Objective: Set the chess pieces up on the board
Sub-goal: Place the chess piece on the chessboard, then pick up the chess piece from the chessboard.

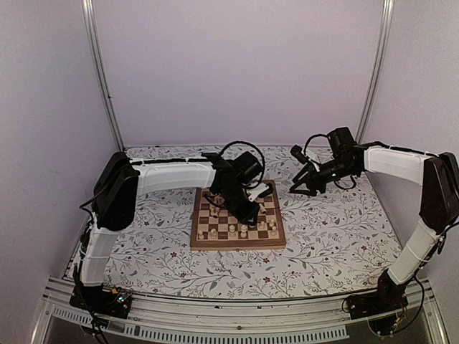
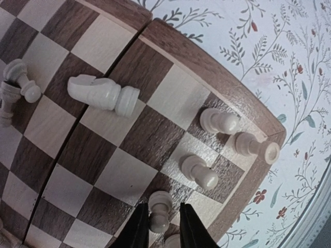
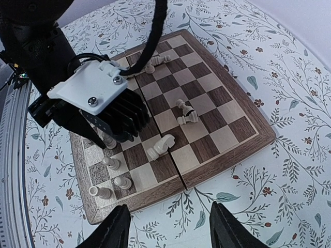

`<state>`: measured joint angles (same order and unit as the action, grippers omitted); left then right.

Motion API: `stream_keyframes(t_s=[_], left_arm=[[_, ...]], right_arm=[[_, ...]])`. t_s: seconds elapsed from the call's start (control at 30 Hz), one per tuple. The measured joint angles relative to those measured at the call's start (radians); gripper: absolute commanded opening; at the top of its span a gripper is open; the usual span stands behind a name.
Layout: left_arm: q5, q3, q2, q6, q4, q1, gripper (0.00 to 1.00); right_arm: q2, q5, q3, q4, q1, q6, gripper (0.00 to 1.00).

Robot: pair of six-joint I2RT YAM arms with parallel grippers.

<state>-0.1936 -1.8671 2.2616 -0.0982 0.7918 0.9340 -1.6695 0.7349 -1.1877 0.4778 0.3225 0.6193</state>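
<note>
Left gripper (image 2: 162, 217) jaws stand narrowly parted, a pawn (image 2: 160, 200) upright between them on the board (image 2: 207, 66). Right gripper (image 3: 169, 207) gapes wide, empty.

Pale lilac walls (image 1: 237, 72) — floral table cover (image 1: 337, 236), silver corner posts (image 1: 104, 79).

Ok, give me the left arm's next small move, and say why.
Probably open the left gripper wider and lift it straight up. Its jaws flank an upright pawn standing on a square near the corner of the board, beside three other standing pieces. Whether the jaws touch the pawn is unclear. A knight lies toppled mid-board, likely the next pick.
</note>
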Motion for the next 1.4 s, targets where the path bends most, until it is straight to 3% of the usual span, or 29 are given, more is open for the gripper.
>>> stream_keyframes(t_s=[0.23, 0.5, 0.9, 1.13, 1.4], left_arm=[[0.012, -0.027, -0.002, 0.0, -0.002, 0.0, 0.33], [0.012, -0.024, -0.076, -0.006, -0.04, -0.008, 0.32], [0.098, 0.381, -0.526, -0.159, -0.315, -0.144, 0.34], [0.124, 0.475, -0.554, -0.214, -0.378, -0.173, 0.34], [0.124, 0.477, -0.554, -0.241, -0.4, -0.173, 0.35]], right_arm=[[-0.002, 0.0, 0.0, 0.005, 0.0, -0.003, 0.55], [-0.055, -0.01, 0.0, 0.003, 0.012, -0.052, 0.54], [-0.22, -0.203, -0.123, -0.006, 0.207, -0.15, 0.55], [-0.291, -0.327, -0.193, -0.005, 0.266, -0.189, 0.54], [-0.344, -0.416, -0.212, -0.003, 0.282, -0.225, 0.54]])
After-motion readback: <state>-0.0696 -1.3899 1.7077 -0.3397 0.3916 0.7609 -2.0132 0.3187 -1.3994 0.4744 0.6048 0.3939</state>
